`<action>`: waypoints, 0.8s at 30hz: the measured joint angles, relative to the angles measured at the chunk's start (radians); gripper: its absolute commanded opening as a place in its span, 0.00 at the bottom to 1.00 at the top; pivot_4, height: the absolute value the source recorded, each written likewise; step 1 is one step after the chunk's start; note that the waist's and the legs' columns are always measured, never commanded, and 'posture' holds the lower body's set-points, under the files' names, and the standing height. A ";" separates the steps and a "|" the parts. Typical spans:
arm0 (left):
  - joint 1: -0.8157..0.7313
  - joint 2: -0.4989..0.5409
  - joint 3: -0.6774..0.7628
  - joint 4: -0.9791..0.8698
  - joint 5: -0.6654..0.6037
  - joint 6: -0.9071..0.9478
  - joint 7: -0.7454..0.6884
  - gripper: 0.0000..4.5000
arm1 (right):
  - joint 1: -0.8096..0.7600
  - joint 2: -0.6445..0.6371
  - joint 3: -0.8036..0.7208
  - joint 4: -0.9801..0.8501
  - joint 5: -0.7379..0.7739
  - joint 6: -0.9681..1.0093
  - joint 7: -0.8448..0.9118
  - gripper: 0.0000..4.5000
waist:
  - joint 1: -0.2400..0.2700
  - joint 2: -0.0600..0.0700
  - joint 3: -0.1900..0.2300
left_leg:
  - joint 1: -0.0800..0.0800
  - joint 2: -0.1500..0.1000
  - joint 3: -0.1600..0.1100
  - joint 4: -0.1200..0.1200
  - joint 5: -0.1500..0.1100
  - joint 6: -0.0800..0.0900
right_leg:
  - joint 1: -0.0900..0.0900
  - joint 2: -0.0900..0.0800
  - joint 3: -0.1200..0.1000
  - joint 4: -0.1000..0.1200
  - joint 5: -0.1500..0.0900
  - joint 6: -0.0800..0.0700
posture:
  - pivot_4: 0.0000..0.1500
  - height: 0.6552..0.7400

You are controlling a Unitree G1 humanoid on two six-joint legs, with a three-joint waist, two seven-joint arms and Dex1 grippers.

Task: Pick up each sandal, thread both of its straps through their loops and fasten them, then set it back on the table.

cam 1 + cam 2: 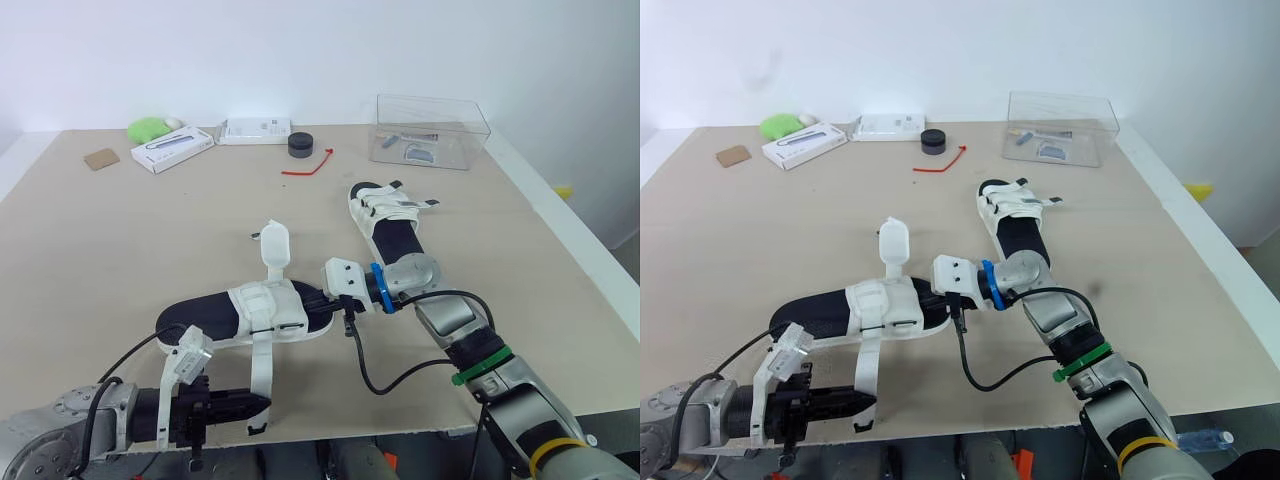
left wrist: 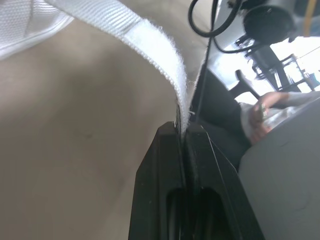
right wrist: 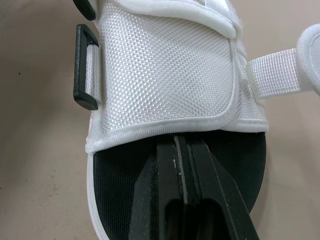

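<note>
The near sandal [image 1: 210, 318], black footbed with a white upper, lies on the table. One strap [image 1: 262, 365] hangs toward the front edge, and my left gripper [image 1: 252, 405] is shut on its end; the left wrist view shows the white strap [image 2: 150, 45] pinched at the gripper [image 2: 184, 131]. Another strap flap [image 1: 275, 245] stands upright behind the sandal. My right gripper [image 1: 322, 298] is shut, its tips tucked under the upper's hem [image 3: 165, 130] on the footbed [image 3: 115, 185], beside a black loop [image 3: 85, 67]. A second sandal [image 1: 385, 215] lies farther back, to the right.
At the back stand a clear plastic box [image 1: 430, 130], a black round object [image 1: 301, 144], a red cord [image 1: 308, 165], two white boxes [image 1: 172, 148] [image 1: 255, 130], a green item [image 1: 148, 128] and a cardboard piece [image 1: 101, 158]. A person's hand [image 2: 260, 117] appears beyond the table edge.
</note>
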 measured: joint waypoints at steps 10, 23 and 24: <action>0.044 0.036 -0.026 -0.013 0.086 -0.102 -0.053 0.02 | -0.006 0.003 0.001 0.008 0.000 -0.002 0.003 0.00 | 0.000 0.000 0.000 | 0.000 0.000 0.000 0.000 0.000 0.000 | 0.000 0.000 0.000 0.000 0.000 0.000 | 1.00 1.00; -0.013 0.118 -0.088 0.052 0.614 -0.795 -0.256 0.67 | -0.022 0.010 0.004 0.038 0.000 -0.020 0.012 0.00 | 0.000 0.002 0.000 | 0.001 0.001 0.002 0.000 0.000 0.000 | 0.000 0.000 0.000 0.000 0.000 0.000 | 1.00 1.00; -0.022 0.119 -0.088 0.081 0.643 -0.864 -0.274 0.67 | -0.023 0.011 0.004 0.039 0.000 -0.021 0.013 0.00 | 0.000 0.002 0.000 | 0.001 0.001 0.002 0.000 0.000 0.000 | 0.000 0.000 0.000 0.000 0.000 0.000 | 1.00 1.00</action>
